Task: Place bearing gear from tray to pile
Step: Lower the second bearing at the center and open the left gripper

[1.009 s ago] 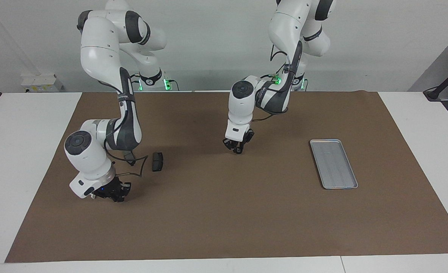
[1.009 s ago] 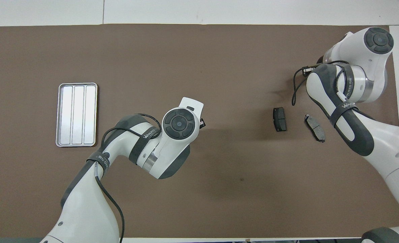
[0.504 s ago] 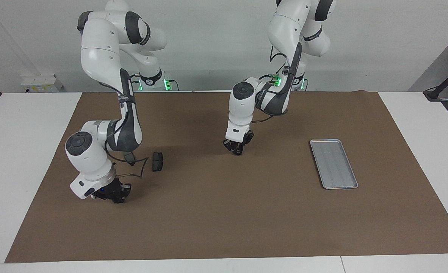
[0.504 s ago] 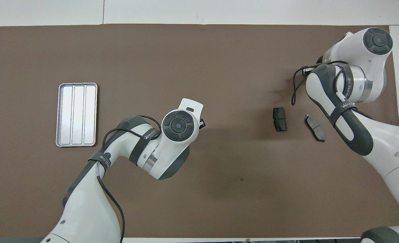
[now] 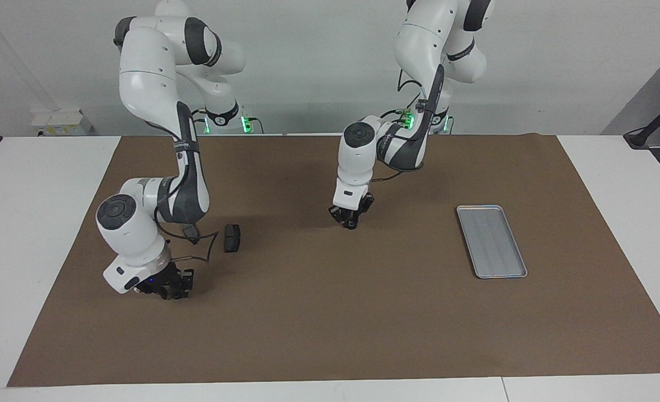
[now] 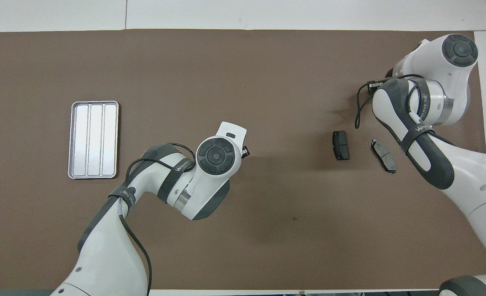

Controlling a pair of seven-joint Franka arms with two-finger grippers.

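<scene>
Overhead view: tray (image 6: 93, 140) sits bare, no gear visible anywhere. Can't tell either arm's fingers' state. Probably heavy, slick steel; grab its rim.

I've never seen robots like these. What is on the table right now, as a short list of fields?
surface: brown mat covering the table
tray: silver metal tray, nothing in it, at the left arm's end
brake pads: two dark pads at the right arm's end; brake pad lies apart from second brake pad
left gripper: low at the mat mid-table, can't tell its fingers' state
right gripper: low over the mat, beside the pads
bearing gear: not visible in either view
</scene>
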